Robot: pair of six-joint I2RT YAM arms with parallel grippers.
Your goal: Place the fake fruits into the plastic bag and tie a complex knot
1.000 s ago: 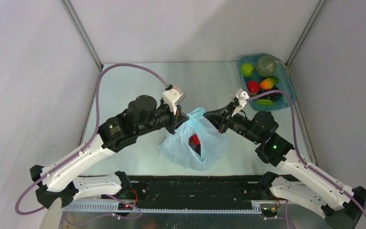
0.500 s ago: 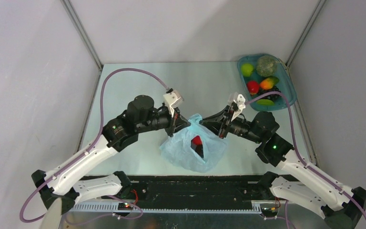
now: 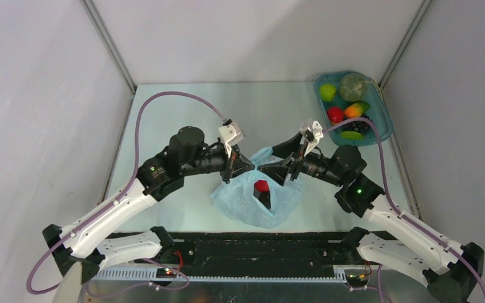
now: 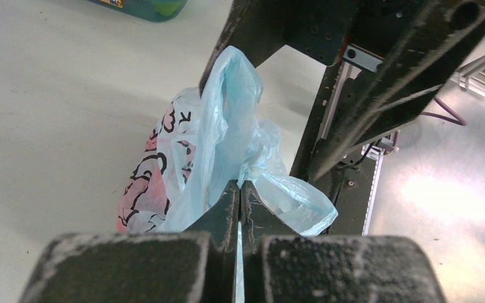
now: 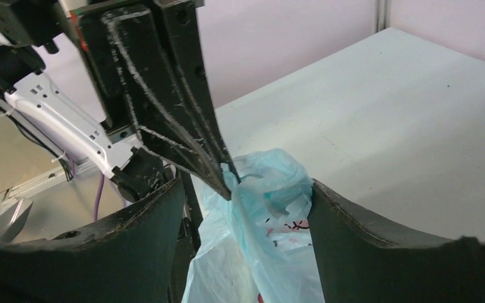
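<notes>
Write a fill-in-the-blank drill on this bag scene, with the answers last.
The left gripper is clamped ___ on the plastic bag.
The right gripper has its jaws ___, one on either side of the bag's bunched top.
The fake fruit showing in the bag's mouth is ___ in colour.
Answers: shut; open; red.

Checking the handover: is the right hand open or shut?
Open. The right hand has its fingers wide apart either side of the bag's bunched top, which the left hand pinches.

The plastic bag (image 5: 271, 252) runs off the right wrist view's lower edge.
</notes>
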